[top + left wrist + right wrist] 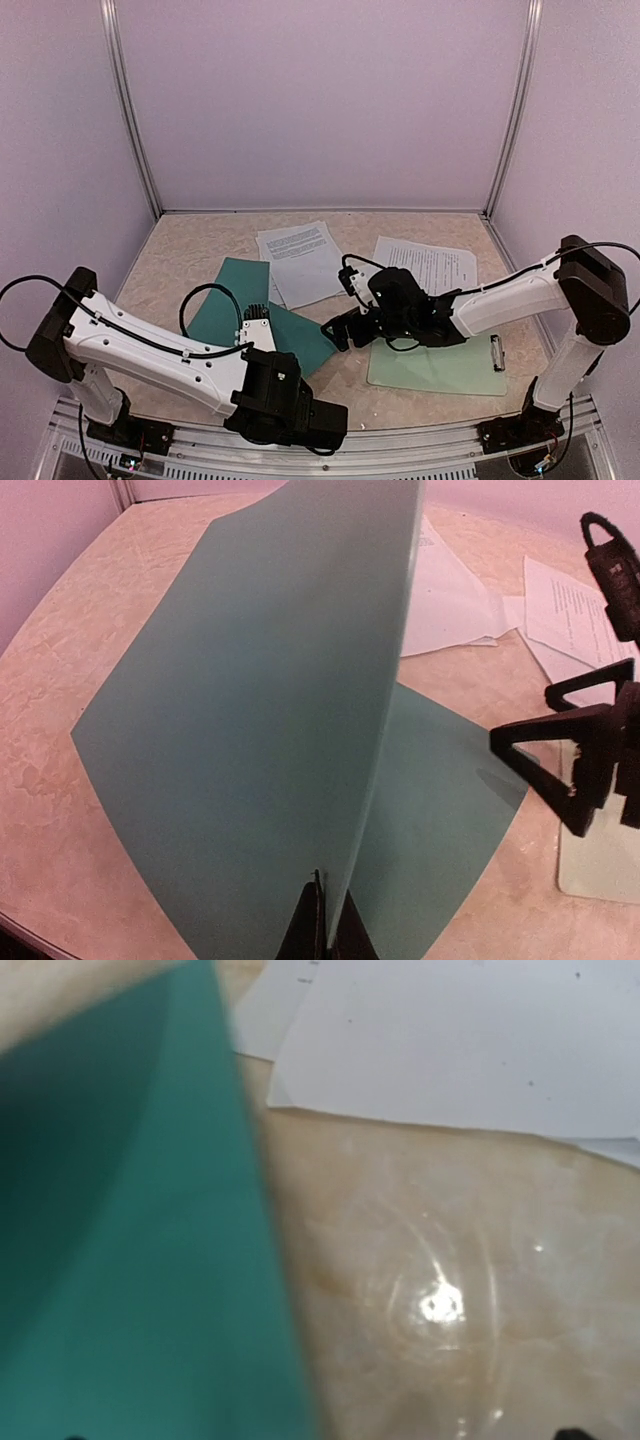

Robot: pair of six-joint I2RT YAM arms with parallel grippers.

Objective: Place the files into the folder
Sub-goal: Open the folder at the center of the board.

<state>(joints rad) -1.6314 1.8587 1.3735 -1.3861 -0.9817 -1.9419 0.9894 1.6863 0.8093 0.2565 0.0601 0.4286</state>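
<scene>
Teal folder [305, 340] lay on the desk [180, 250] near the files [300, 262], its cover [270, 710] raised and pinched in the closed left tool [325, 925], while the right tool [336, 332] hovered wide open beside it.

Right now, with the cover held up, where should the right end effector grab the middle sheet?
Probably at the near right corner of the middle sheet, coming in low from the right. It lies flat, so only an edge offers a pinch, and that corner sits nearest the open right end effector, clear of the folder.
</scene>
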